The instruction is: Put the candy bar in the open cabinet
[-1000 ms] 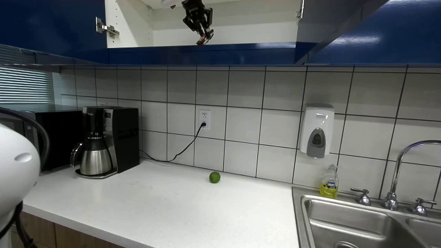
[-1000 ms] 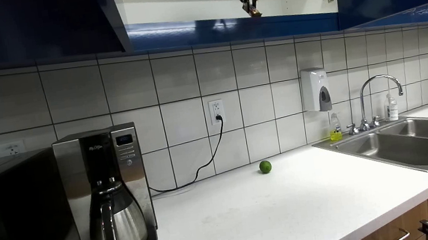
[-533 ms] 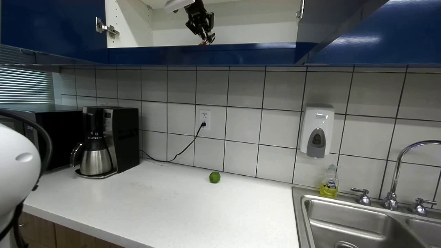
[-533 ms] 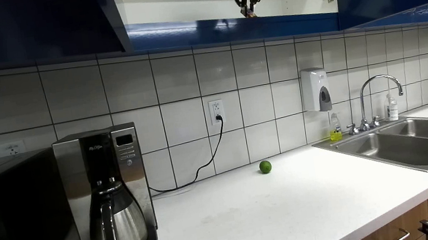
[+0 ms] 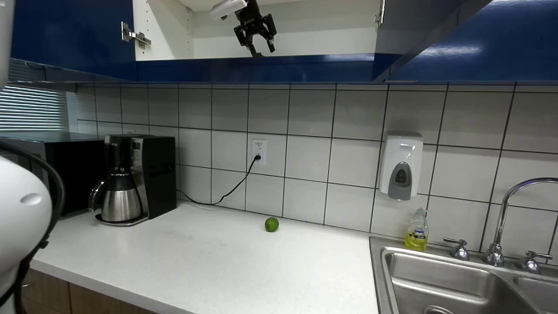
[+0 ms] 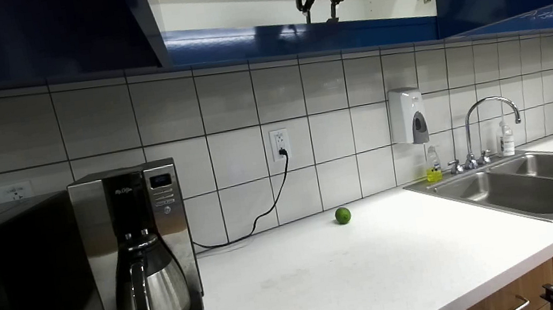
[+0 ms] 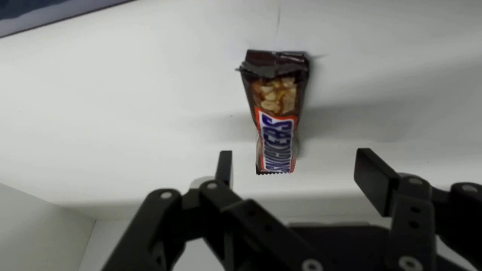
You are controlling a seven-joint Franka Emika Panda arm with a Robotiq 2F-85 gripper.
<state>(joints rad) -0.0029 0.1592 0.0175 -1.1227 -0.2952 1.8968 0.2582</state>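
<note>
The candy bar (image 7: 276,101), brown with a SNICKERS label, lies on the white floor of the open cabinet (image 7: 124,98) in the wrist view. My gripper (image 7: 299,169) stands open above it, black fingers (image 7: 376,180) well apart on both sides of the bar's near end and touching neither side. Both exterior views show the gripper (image 5: 263,50) pointing down inside the cabinet (image 5: 322,35), fingers spread just above the blue bottom edge. In those views the cabinet's front edge hides most or all of the bar.
Open blue doors (image 5: 69,35) flank the cabinet. A blue front ledge (image 6: 260,41) runs below its opening. Down on the white counter (image 6: 326,278) are a coffee maker (image 6: 143,249), a microwave (image 6: 18,278) and a green ball (image 6: 343,215). A sink (image 5: 436,279) lies beyond.
The gripper was shut on the candy bar; its fingers have now spread and let the bar go. Before that it shifted slightly within the cabinet, and the bar sank behind the front edge.
</note>
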